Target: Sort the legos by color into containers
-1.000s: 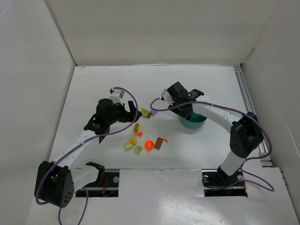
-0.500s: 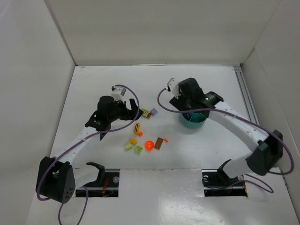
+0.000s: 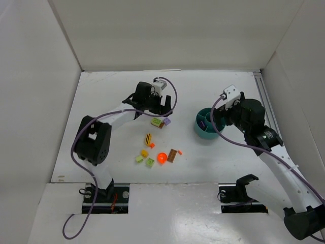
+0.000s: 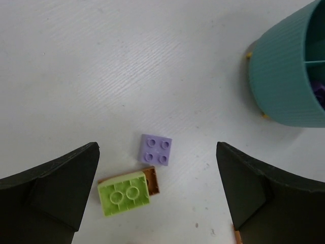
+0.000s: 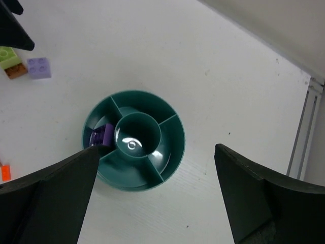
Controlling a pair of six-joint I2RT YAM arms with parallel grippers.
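Note:
The teal bowl [image 3: 209, 133] stands right of centre, and a dark purple brick [image 5: 101, 136] lies in its left compartment [image 5: 96, 133]. My right gripper [image 5: 156, 148] is open and empty, above the bowl's [image 5: 181, 147] right side; in the top view it [image 3: 219, 119] is at the bowl's right edge. My left gripper [image 4: 157, 162] is open and empty, above a light purple brick [image 4: 156, 150] and a lime brick [image 4: 124, 192] that rests on a brown piece [image 4: 153, 181]. In the top view it [image 3: 155, 109] is just behind these two [image 3: 157, 122] [image 3: 166, 121].
More bricks lie in front of the pair: a yellow-brown striped one [image 3: 149, 138], a yellow one [image 3: 144, 153], two lime ones [image 3: 139, 159] [image 3: 150, 162], the round orange piece [image 3: 162, 158], a brown one [image 3: 173, 155] and small orange bits [image 3: 180, 151]. White walls stand on three sides.
My left gripper has swung back and right to above the lime and light purple bricks. My right gripper has moved right, off the bowl, which now shows a purple brick inside.

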